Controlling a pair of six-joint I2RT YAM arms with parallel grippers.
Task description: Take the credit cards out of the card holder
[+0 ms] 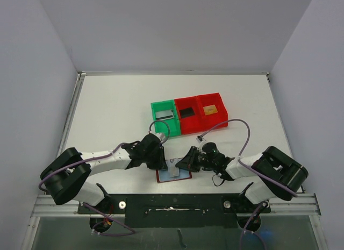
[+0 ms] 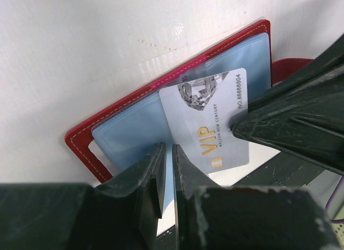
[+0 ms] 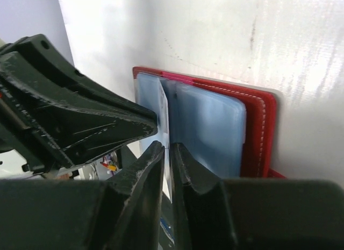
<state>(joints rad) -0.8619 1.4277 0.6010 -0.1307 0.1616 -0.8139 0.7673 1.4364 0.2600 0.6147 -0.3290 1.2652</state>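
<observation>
right gripper [image 3: 166,148] narrow, pinching silver-grey plastic VIP card [image 2: 209,121] edge-on; just beside, left gripper [image 2: 167,148] near-closed on pale blue pocket [image 2: 129,129] of dark red folding card holder [image 2: 80,138].

Bright even light, soft shadows, wrist-view foregrounds slightly blurred

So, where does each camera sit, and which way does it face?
Top external: above and behind the robot, looking down at the table; left arm and right arm show.
Left wrist: on the left arm, facing the open card holder and silver card; left fingers at bottom.
Right wrist: on the right arm, facing the card holder too; right fingers at bottom.
Shared: each wrist view shows the other arm's fingers.
</observation>
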